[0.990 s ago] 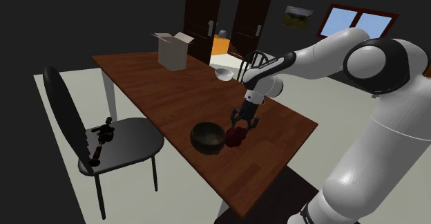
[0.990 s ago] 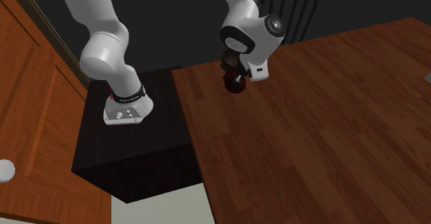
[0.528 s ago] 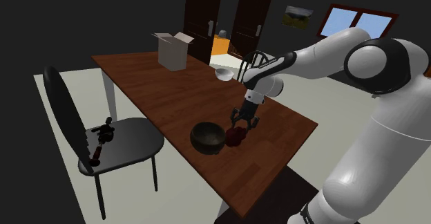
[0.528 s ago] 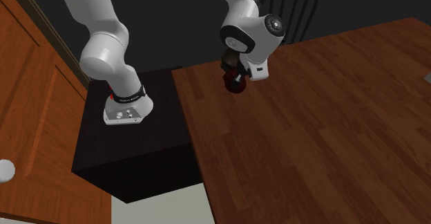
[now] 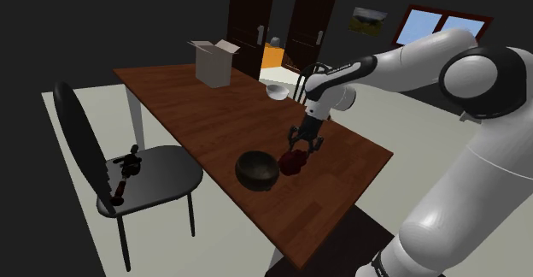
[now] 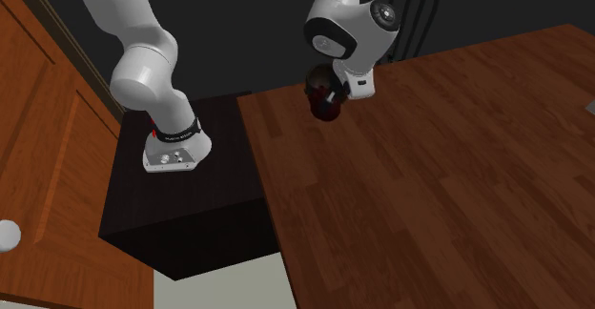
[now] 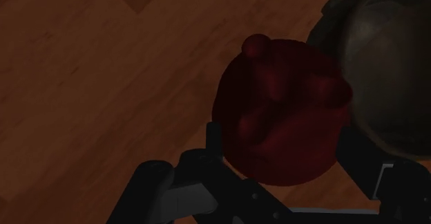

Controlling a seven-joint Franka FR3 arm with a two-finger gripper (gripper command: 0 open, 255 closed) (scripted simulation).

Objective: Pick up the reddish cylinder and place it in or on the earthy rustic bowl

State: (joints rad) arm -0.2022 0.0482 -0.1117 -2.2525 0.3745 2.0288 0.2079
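Wrist view, lumpy dark-red cylinder [image 7: 283, 119] clasped by black fingers [image 7: 362, 162], rounded dull bowl [image 7: 394, 70] beside

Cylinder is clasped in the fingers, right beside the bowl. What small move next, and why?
Probably raise it straight up a little. The gripper clasps the cylinder from both sides, but the cylinder hangs low beside the bowl, no higher than its rim. Sliding across now would likely hit the bowl's wall.

Home dining rm: wood table [image 5: 196, 104], chair [image 5: 173, 169], dbl doors [image 5: 312, 19], window [image 5: 444, 24], wall pic [image 5: 369, 20].
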